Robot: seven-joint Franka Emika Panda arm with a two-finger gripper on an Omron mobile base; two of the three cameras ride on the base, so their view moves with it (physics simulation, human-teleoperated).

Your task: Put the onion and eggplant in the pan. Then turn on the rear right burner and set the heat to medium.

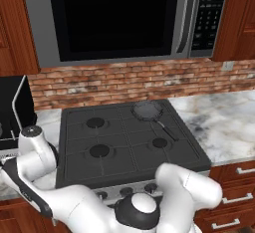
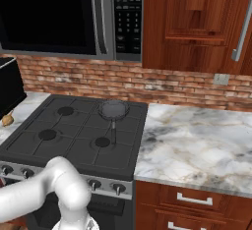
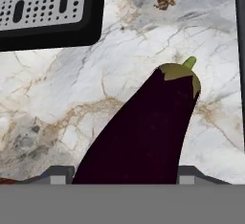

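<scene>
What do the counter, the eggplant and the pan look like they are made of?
Counter: polished marble or a lookalike, white with grey and tan veining. Eggplant: a real-looking vegetable, smooth near-black purple skin with a dull olive-green cap and stem. Pan: probably dark coated metal, matte grey, with a thin black handle that could be metal or plastic; too small to tell.

microwave (image 1: 114, 15) above stove | brick backsplash (image 1: 139, 80) | marble counter (image 2: 197, 140) | wood drawers (image 2: 197, 202)

Standing in a home kitchen: gas stove (image 1: 127, 140) sitting under a microwave (image 1: 124, 15), marble counter (image 2: 197, 140) running along brick backsplash (image 1: 139, 80), wooden cabinets (image 2: 194, 22).
</scene>
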